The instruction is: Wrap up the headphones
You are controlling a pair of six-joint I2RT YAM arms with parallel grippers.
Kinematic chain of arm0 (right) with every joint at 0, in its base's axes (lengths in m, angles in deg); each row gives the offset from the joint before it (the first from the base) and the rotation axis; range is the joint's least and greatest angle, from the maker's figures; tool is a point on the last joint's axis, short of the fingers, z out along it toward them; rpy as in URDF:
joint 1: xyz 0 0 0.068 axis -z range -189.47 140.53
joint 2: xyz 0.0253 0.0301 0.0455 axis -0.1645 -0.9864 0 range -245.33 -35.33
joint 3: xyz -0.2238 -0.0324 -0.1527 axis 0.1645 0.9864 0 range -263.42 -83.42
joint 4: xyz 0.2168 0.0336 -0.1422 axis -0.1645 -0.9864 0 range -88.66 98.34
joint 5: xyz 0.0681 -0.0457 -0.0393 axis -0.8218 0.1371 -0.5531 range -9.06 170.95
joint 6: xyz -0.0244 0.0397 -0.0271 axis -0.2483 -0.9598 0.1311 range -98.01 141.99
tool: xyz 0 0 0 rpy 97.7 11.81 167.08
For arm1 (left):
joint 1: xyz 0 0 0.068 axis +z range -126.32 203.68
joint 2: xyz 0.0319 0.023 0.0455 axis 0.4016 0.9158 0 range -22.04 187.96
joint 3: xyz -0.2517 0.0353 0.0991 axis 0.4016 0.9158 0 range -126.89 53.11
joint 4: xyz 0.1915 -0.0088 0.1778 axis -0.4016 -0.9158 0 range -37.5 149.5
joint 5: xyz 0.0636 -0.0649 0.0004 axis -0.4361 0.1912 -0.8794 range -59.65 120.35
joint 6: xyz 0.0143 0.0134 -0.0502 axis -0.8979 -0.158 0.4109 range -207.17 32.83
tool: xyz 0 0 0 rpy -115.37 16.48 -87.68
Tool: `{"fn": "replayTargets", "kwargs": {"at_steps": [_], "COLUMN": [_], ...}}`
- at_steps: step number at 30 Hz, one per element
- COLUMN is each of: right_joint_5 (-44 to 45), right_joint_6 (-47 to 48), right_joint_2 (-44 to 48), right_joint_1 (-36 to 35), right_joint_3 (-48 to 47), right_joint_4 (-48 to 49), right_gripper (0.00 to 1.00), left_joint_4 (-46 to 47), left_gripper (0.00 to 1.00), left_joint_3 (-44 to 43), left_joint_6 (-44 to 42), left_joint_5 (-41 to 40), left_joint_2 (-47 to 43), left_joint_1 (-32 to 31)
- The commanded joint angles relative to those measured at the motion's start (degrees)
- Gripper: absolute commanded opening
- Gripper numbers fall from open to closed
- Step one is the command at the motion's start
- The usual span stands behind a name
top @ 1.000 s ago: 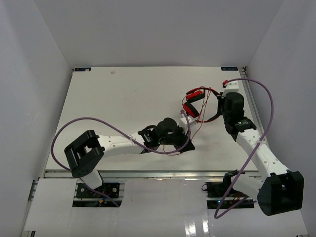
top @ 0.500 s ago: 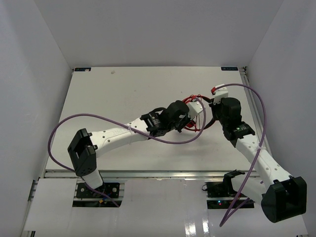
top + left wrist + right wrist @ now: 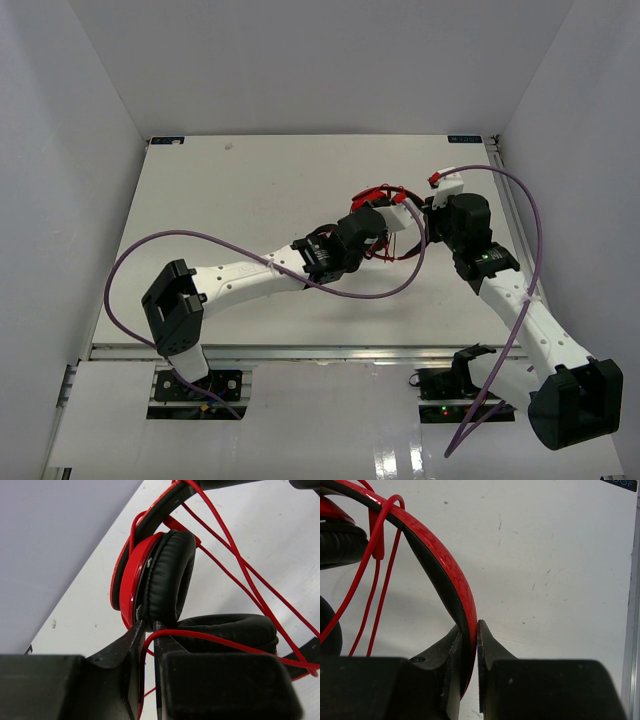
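Overhead, the headphones (image 3: 380, 194) sat toward the far right of the worktop (image 3: 230, 210), with both arms reaching in to them; whether they rested on the surface or hung just above it could not be told from there.

From the left wrist, the left hand (image 3: 149, 626) was pressed nearly together on the thin red cable (image 3: 235, 555), which ran through the narrow gap between its fingers, just below a padded earcup (image 3: 160, 575). More loops of the cable crossed loosely over the band beyond.

From the right wrist, the right hand (image 3: 469, 627) was pinching the headband (image 3: 435, 560) across its thickness, red shell on one side and black lining on the other.

The headphones looked light. The band seemed stiff enough to serve as the anchor, so it was probably the best place to hold. The cable was limp and likely slippery, so it would need gentle tension and might slide through the fingers or snag on an earcup.
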Motion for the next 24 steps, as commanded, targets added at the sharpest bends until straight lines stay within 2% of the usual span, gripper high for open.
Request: {"fn": "replayTargets", "kwargs": {"at_steps": [1, 5, 15, 24], "right_joint_5": [-5.9, -7.9, -7.3, -8.9], "right_joint_6": [-1.3, -1.7, -2.6, -3.0], "right_joint_2": [0.2, -0.5, -1.8, -2.7], "right_joint_1": [-0.5, -0.5, -0.3, -0.1], "right_joint_3": [-2.8, -2.9, -4.1, -4.6], "right_joint_4": [-1.4, -1.6, -2.0, -2.6], "right_gripper": [0.08, 0.08, 0.08, 0.08], "left_joint_4": [12.2, 13.0, 9.8, 11.7], "left_gripper": [0.28, 0.28, 0.15, 0.19], "left_joint_3": [1.8, 3.9, 12.6, 18.4], "left_joint_6": [-5.7, -5.8, 0.2, -0.7], "left_joint_5": [-6.7, -6.1, 0.8, -1.8], "left_joint_2": [-2.3, -3.9, -11.6, -16.9], "left_joint_1": [-0.1, -0.4, -2.7, -2.7]}}
